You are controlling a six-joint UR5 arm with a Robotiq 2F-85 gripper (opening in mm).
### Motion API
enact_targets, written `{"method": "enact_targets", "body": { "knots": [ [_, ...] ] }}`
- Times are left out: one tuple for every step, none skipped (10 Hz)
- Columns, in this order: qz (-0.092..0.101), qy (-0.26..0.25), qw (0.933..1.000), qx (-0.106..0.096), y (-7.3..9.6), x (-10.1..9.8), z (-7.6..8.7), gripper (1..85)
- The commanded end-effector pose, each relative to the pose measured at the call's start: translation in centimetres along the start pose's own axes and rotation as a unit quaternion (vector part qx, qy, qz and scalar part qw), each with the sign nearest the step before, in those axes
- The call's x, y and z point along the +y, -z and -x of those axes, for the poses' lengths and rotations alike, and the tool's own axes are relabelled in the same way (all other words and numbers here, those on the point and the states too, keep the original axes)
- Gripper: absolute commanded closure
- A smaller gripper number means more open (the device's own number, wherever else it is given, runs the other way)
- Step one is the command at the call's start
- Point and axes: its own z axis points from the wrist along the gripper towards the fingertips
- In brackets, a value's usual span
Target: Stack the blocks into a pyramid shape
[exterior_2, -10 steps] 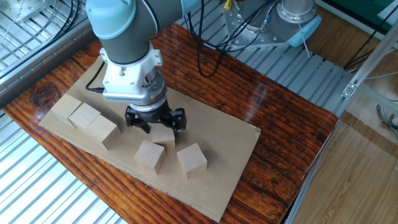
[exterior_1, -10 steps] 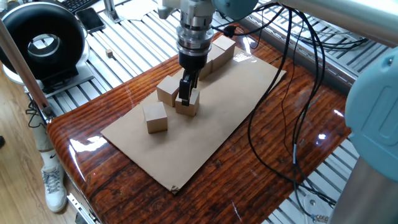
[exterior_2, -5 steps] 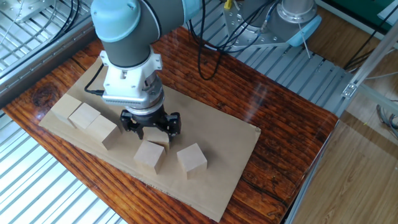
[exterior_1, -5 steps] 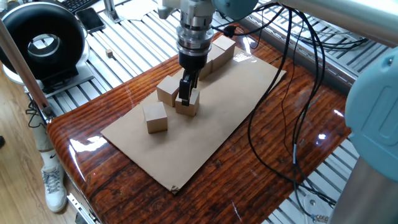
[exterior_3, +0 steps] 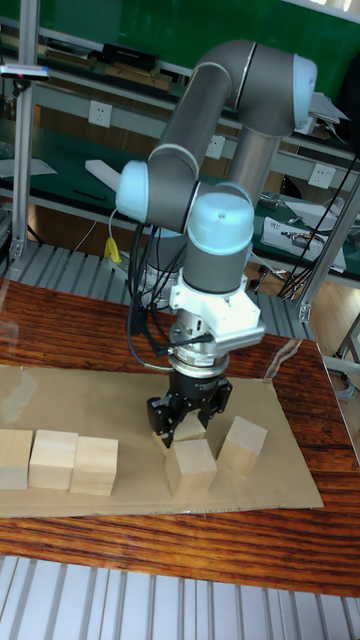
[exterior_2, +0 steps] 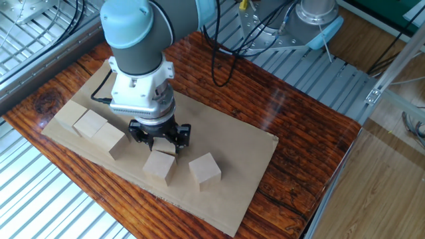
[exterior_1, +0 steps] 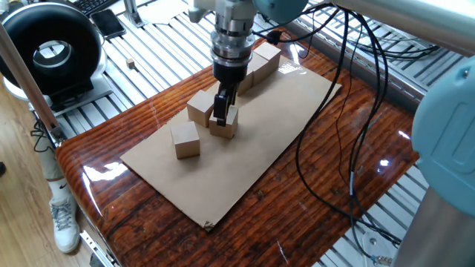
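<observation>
Three blocks stand in a row at the cardboard's end [exterior_2: 89, 123] [exterior_1: 260, 59] [exterior_3: 55, 460]. Three more lie loose mid-sheet. Of these, one block [exterior_2: 164, 146] [exterior_1: 225, 124] [exterior_3: 190, 428] rests on the cardboard between the fingers of my gripper [exterior_2: 161, 136] [exterior_1: 223, 113] [exterior_3: 190, 418]. The gripper points straight down, and its jaws grip this block, with the fingers against its sides. A second loose block [exterior_2: 159, 167] [exterior_3: 190, 468] [exterior_1: 201, 106] sits right beside it. The third [exterior_2: 204, 169] [exterior_1: 185, 139] [exterior_3: 242, 443] stands a little apart.
A brown cardboard sheet [exterior_2: 232, 146] covers the middle of the glossy wooden table [exterior_2: 312, 133]. Slatted metal surrounds the table. Black cables [exterior_1: 341, 148] hang from the arm over the table's right side. A round black device [exterior_1: 48, 52] stands off the table at the left.
The gripper has come down and shifted slightly left over the middle block, its fingers now lower around it. The block between the fingers has moved slightly left with it.
</observation>
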Motion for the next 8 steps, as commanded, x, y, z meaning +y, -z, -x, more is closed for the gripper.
{"method": "enact_targets", "body": {
  "knots": [
    [0.046,-0.020,0.9987,0.008,3.4,0.7,-0.5,45.7],
    [0.034,-0.021,0.9992,0.006,4.7,-0.3,-0.3,52.3],
    [0.010,-0.020,0.9997,-0.003,5.8,-2.1,0.4,65.0],
    [-0.005,-0.024,0.9997,-0.008,7.2,-3.5,1.2,71.3],
    [-0.002,-0.037,0.9991,-0.019,8.4,-3.8,2.1,71.3],
    [-0.009,-0.053,0.9977,-0.040,9.1,-4.4,3.0,71.3],
    [-0.029,-0.071,0.9956,-0.054,9.3,-5.5,3.6,78.0],
    [-0.057,-0.084,0.9928,-0.063,9.4,-7.0,3.9,84.7]
  ]
}}
